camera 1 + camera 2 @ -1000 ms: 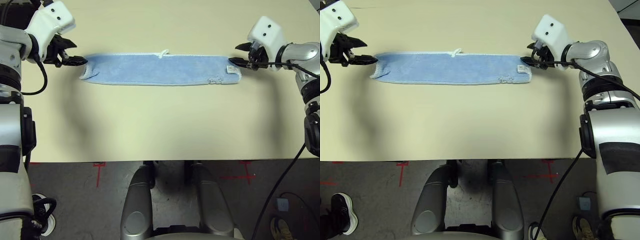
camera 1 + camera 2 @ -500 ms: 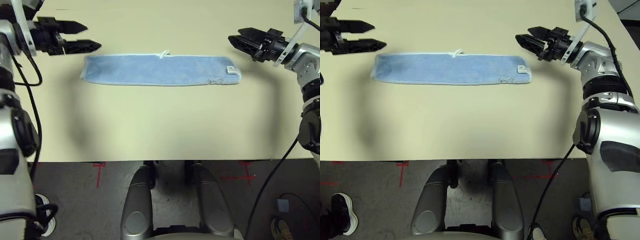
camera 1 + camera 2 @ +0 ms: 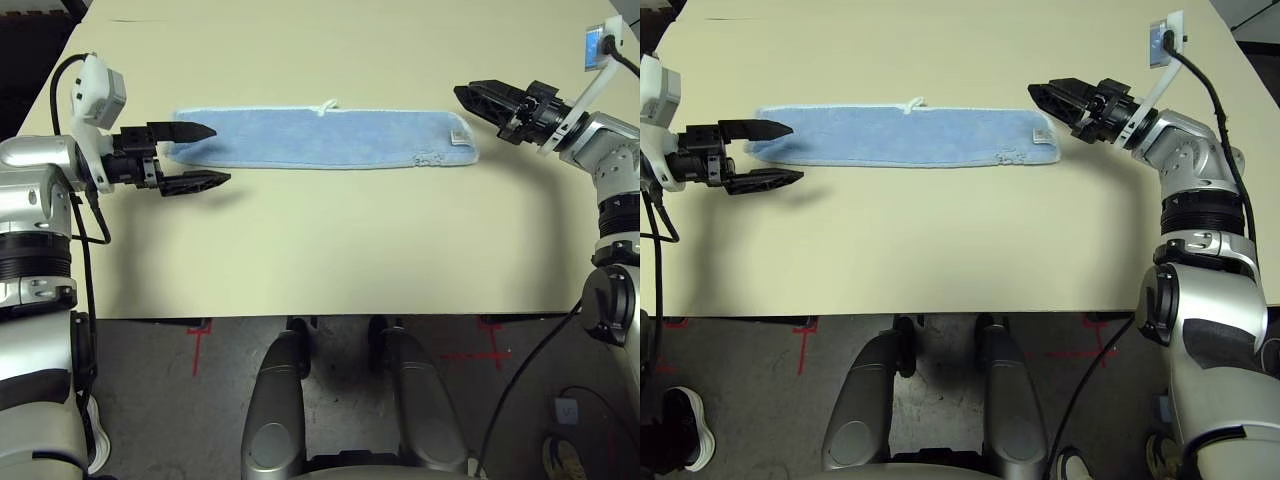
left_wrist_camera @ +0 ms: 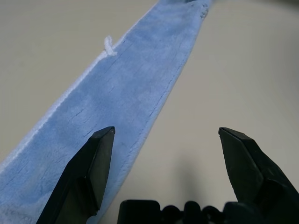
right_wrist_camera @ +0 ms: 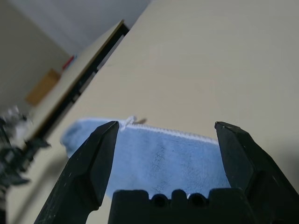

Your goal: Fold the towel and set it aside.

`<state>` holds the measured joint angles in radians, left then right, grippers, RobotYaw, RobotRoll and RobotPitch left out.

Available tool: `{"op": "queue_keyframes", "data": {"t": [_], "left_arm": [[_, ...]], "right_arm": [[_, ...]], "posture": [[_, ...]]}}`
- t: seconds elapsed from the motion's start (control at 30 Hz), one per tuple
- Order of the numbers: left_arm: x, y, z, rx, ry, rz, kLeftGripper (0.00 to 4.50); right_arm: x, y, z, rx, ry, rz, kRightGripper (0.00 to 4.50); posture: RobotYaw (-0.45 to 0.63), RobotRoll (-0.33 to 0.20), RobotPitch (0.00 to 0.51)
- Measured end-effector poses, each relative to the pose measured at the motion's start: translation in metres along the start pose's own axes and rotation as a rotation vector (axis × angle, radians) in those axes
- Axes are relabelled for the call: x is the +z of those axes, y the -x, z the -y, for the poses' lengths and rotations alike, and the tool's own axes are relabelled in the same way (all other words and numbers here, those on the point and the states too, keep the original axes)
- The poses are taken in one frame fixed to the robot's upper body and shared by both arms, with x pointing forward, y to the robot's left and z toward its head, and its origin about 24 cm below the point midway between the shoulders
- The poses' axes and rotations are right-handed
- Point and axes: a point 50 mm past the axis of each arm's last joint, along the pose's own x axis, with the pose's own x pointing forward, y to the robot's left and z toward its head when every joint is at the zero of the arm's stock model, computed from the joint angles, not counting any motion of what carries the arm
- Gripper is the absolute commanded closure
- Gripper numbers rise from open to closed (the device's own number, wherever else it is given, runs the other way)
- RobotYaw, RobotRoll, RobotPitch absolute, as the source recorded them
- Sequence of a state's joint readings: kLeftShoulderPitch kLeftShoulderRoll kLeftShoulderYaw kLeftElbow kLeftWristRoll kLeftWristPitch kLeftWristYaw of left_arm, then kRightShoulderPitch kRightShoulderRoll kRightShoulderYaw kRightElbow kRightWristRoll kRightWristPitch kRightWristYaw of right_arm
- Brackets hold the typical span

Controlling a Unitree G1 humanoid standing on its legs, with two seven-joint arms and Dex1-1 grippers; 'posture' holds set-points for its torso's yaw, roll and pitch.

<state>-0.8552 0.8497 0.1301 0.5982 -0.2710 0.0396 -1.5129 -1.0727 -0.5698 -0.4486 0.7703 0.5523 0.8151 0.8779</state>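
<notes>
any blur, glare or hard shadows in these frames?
Head views: even light, no glare; soft shadows on the table under both arms; towel sharp. Left wrist view: left gripper fingers in focus, towel's far end soft. Right wrist view: the room past the table edge is blurred.

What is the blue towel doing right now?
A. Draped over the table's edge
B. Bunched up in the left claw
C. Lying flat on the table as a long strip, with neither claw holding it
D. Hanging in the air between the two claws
C: the towel lies flat as a long strip on the table, and the left gripper and right gripper are both open at its ends.
</notes>
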Motion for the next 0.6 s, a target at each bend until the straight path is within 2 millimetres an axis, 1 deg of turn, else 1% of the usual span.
{"op": "queue_keyframes", "data": {"t": [0.13, 0.23, 0.27, 0.4, 0.5, 0.6], "left_arm": [[0.001, 0.0, 0.0, -0.001, -0.023, 0.002, 0.0], [0.0, 0.0, 0.0, -0.003, -0.023, 0.002, 0.0], [0.0, -0.001, 0.0, -0.005, -0.023, 0.001, 0.0], [-0.001, -0.001, 0.001, -0.009, -0.017, -0.001, 0.0], [-0.001, -0.002, 0.002, -0.016, -0.007, -0.004, 0.0], [0.003, -0.004, 0.003, -0.024, -0.017, 0.001, 0.0]], "right_arm": [[-0.005, 0.015, 0.002, -0.051, -0.237, -0.027, 0.03], [-0.01, 0.028, 0.0, -0.057, -0.361, -0.056, 0.03], [-0.011, 0.035, 0.001, -0.066, -0.395, -0.067, 0.03], [-0.019, 0.062, 0.005, -0.126, -0.491, -0.102, 0.03], [-0.023, 0.076, 0.007, -0.149, -0.537, -0.102, 0.03], [-0.023, 0.087, 0.006, -0.167, -0.551, -0.089, 0.03]], "posture": [[-0.03, 0.0, 0.342], [-0.03, 0.0, 0.339], [-0.03, 0.0, 0.339], [-0.03, 0.0, 0.339], [-0.03, 0.0, 0.34], [-0.04, 0.0, 0.341]]}}
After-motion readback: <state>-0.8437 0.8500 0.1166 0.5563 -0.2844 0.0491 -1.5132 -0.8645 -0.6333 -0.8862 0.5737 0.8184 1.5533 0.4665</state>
